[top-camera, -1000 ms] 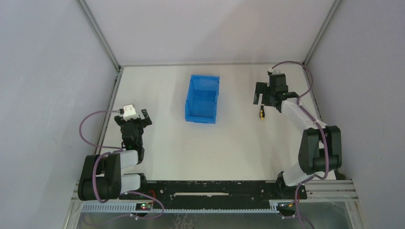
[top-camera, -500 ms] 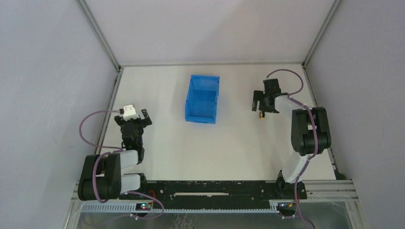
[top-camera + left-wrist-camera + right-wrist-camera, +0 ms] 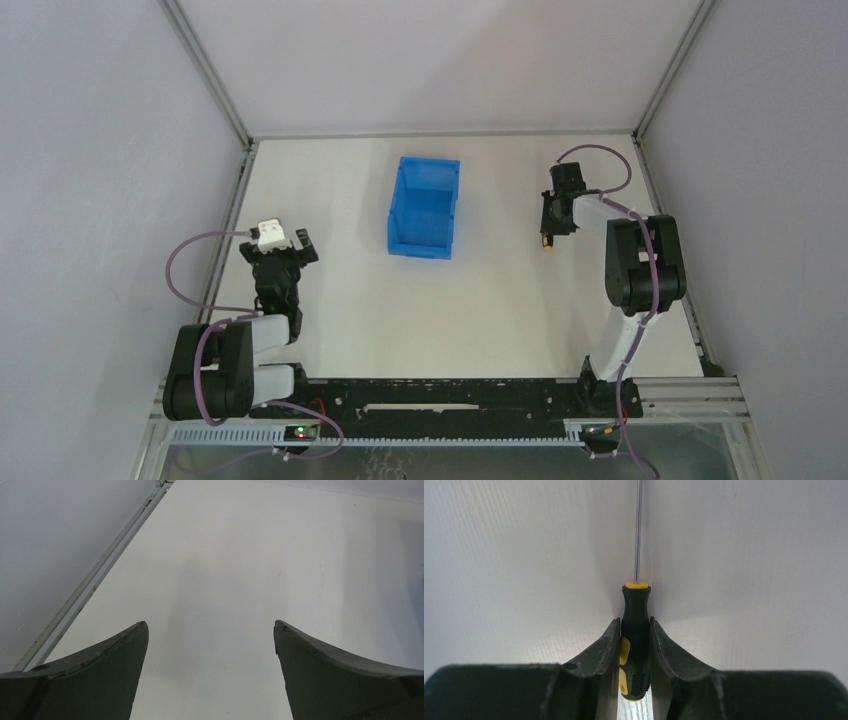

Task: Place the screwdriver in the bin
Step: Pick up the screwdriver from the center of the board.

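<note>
Screwdriver (image 3: 636,611), short, black-and-yellow handled, lies on the white surface (image 3: 480,300) right of the bright blue plastic bin (image 3: 423,246), handle clamped in the right arm's jaws. Left arm's jaws gape open, left of the bin.

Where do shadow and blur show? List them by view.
Right wrist: screwdriver crisp, soft shadow beside its shaft. Left wrist: left end effector dark, faint shadow on the table ahead. Top external: even light, no glare, screwdriver tiny.
</note>
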Tool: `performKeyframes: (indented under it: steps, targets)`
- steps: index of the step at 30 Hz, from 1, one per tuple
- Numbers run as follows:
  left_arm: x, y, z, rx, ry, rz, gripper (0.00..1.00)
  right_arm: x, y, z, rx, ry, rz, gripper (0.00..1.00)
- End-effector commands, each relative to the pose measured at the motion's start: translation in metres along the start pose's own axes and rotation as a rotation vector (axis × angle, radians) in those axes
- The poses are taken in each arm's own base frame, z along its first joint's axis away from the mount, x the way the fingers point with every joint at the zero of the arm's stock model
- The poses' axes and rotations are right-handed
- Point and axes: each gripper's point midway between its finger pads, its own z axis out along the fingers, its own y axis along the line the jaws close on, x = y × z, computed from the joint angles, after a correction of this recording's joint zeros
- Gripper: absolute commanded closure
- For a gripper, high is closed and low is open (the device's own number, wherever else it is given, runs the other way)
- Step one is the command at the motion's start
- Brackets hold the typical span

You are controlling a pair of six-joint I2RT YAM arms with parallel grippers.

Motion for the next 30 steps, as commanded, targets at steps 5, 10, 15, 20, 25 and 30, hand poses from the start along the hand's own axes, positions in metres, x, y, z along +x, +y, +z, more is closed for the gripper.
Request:
performKeyframes:
  steps: [5,10,15,20,25,30]
  targets:
    - [-0.022,-0.002,0.008,-0.006,-0.061,-0.018,0.0,-0.03,0.007,-0.041,-0.015,-0.093,0.017,0.74]
    - [-0.022,-0.002,0.007,-0.005,-0.059,-0.018,0.0,-0.048,0.006,-0.081,-0.015,-0.177,0.013,0.74]
    - [-0.021,-0.002,0.007,-0.005,-0.059,-0.018,0.0,-0.065,0.004,-0.132,-0.017,-0.274,0.01,0.73]
    - [-0.021,-0.002,0.007,-0.006,-0.059,-0.018,0.0,-0.082,0.004,-0.194,-0.017,-0.404,0.004,0.73]
    - [-0.021,-0.002,0.007,-0.005,-0.059,-0.018,0.0,-0.092,0.004,-0.259,-0.018,-0.524,0.003,0.73]
    - [-0.022,-0.002,0.008,-0.005,-0.06,-0.018,0.0,-0.092,0.006,-0.292,-0.03,-0.582,0.008,0.73]
